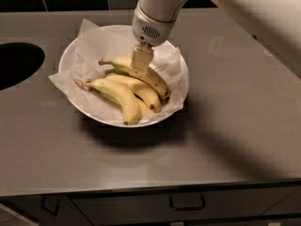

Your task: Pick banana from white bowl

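Note:
The white bowl (101, 118), lined with crinkled white paper, sits on the grey counter left of centre. At least four bananas lie in it. The banana (157, 81) of the task is the rear one, long and gently curved, with brown streaks near its dark right end and its stem pointing left. My gripper (140, 66) comes down at a slant from the white wrist and hovers over the middle of this banana, hiding that part of it. A shorter plain yellow banana (138, 89) and a more curved one (117, 97) lie in front of it.
A dark round sink opening (16, 65) is cut into the counter at the left edge. My white arm (244, 13) crosses the upper right. The counter's front edge has drawers with a handle (187, 204) below. Dark tiles line the back wall.

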